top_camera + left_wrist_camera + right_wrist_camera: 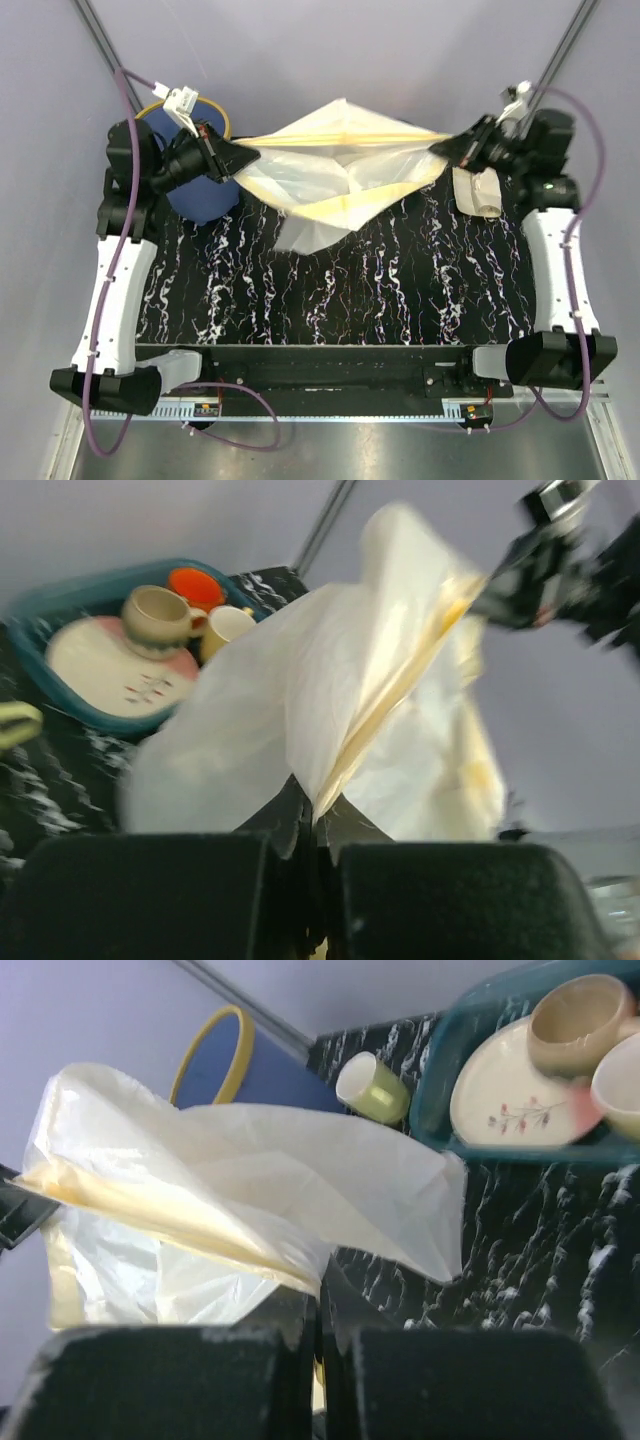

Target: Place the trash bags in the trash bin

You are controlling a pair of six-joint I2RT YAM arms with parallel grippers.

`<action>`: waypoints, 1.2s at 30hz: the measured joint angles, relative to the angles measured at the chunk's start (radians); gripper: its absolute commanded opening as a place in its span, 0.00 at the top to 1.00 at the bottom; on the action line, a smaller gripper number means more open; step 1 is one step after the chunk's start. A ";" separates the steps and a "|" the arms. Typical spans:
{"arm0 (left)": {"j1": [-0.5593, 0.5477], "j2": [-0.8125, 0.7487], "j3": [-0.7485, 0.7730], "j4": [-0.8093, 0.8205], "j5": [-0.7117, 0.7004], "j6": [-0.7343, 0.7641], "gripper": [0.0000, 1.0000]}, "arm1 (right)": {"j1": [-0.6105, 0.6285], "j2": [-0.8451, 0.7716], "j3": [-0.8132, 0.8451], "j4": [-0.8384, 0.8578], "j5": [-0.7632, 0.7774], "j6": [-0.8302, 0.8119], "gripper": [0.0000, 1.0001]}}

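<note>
A large cream-white trash bag hangs stretched above the dark marbled table, held between both grippers. My left gripper is shut on its left edge, seen close in the left wrist view with the film fanning out from the jaws. My right gripper is shut on its right edge. The blue trash bin with a yellow rim stands at the back left, partly hidden under my left wrist, and also shows in the right wrist view. A small pale bundle of bags lies below my right gripper.
A teal dish basket holds a cream plate and mugs; it also shows in the left wrist view. A yellow-green mug stands upright between bin and basket.
</note>
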 measured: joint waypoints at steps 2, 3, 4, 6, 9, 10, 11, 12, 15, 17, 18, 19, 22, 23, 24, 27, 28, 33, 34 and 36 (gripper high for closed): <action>-0.029 0.030 0.123 -0.130 -0.030 0.193 1.00 | -0.045 -0.006 0.172 -0.158 -0.024 -0.157 1.00; -0.034 0.029 0.153 -0.171 -0.049 0.259 1.00 | -0.047 -0.012 0.221 -0.198 -0.030 -0.204 1.00; -0.041 0.021 0.175 -0.208 -0.064 0.321 1.00 | -0.045 -0.025 0.264 -0.240 -0.034 -0.253 1.00; -0.064 -0.005 0.186 -0.261 -0.090 0.413 1.00 | -0.027 -0.052 0.300 -0.305 -0.021 -0.325 1.00; -0.170 -0.045 0.141 -0.309 -0.125 0.479 1.00 | 0.068 -0.070 0.285 -0.373 0.038 -0.389 1.00; -0.229 -0.056 0.100 -0.321 -0.129 0.486 1.00 | 0.134 -0.071 0.248 -0.382 0.055 -0.406 1.00; -0.278 -0.059 0.063 -0.337 -0.130 0.485 1.00 | 0.176 -0.071 0.216 -0.395 0.065 -0.410 1.00; -0.317 -0.054 0.023 -0.349 -0.132 0.484 1.00 | 0.224 -0.069 0.168 -0.401 0.071 -0.414 1.00; -0.369 0.036 -0.003 -0.462 -0.140 0.487 1.00 | 0.302 0.008 0.081 -0.505 0.094 -0.431 1.00; -0.356 0.169 0.132 -0.581 -0.130 0.489 1.00 | 0.289 0.117 0.191 -0.626 0.107 -0.452 1.00; -0.333 0.247 0.259 -0.628 -0.102 0.475 1.00 | 0.270 0.180 0.312 -0.666 0.107 -0.457 1.00; -0.286 0.324 0.413 -0.619 -0.040 0.441 1.00 | 0.241 0.246 0.461 -0.680 0.096 -0.458 1.00; -0.106 0.418 0.726 -0.303 0.096 0.201 1.00 | 0.148 0.385 0.946 -0.641 0.082 -0.452 1.00; -0.060 0.377 0.709 -0.190 0.108 0.138 1.00 | 0.119 0.413 1.106 -0.626 0.088 -0.444 1.00; -0.021 0.291 0.613 -0.077 0.101 0.090 1.00 | 0.105 0.406 1.161 -0.572 0.086 -0.438 1.00; -0.067 0.068 0.331 -0.025 0.134 0.060 1.00 | 0.153 0.132 0.813 -0.406 0.089 -0.455 1.00; -0.098 0.024 0.250 -0.013 0.146 0.063 1.00 | 0.184 0.047 0.682 -0.379 0.090 -0.469 1.00; -0.153 0.012 -0.134 -0.063 0.071 0.159 1.00 | 0.333 -0.056 0.077 -0.309 0.129 -0.537 1.00; -0.188 0.058 -0.199 -0.130 0.037 0.194 1.00 | 0.353 -0.011 -0.014 -0.313 0.150 -0.544 1.00; -0.230 0.124 -0.272 -0.238 0.009 0.238 1.00 | 0.388 0.077 -0.132 -0.364 0.179 -0.560 1.00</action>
